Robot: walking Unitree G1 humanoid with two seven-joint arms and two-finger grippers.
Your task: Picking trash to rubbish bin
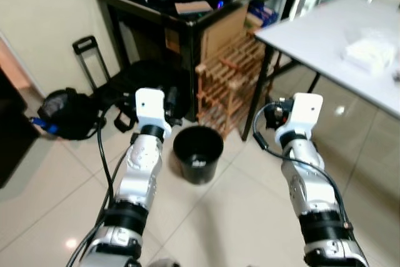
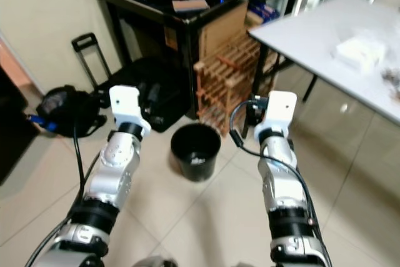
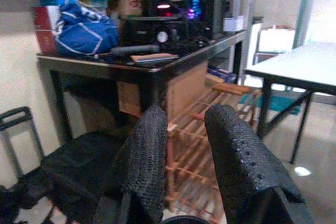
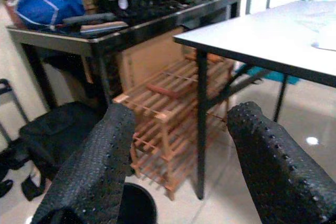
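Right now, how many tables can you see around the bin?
2. A black-framed dark table, cluttered on top, stands behind the round black plastic rubbish bin, against the wall. A white-topped table with black legs stands to the robot's right of it. More may lie outside the frame.

The left gripper (image 3: 181, 156) has its two black, rough-surfaced fingers (image 3: 146, 161) standing apart, with an empty gap between them. Behind the fingers there is a dark table (image 3: 142, 64) against the wall. On this table lies a blue bag (image 3: 84, 27), next to a red and white box (image 3: 44, 22), and some black equipment (image 3: 168, 24) with pink and blue lights. Under the table stands a wooden slatted rack (image 3: 202, 145). A black bag (image 3: 73, 174) lies on the floor, near a black trolley handle (image 3: 21, 129). A white table (image 3: 304, 66) with black legs stands on the shiny tiled floor (image 3: 315, 156). Between the finger bases, a small dark curved rim (image 3: 181, 220) appears.
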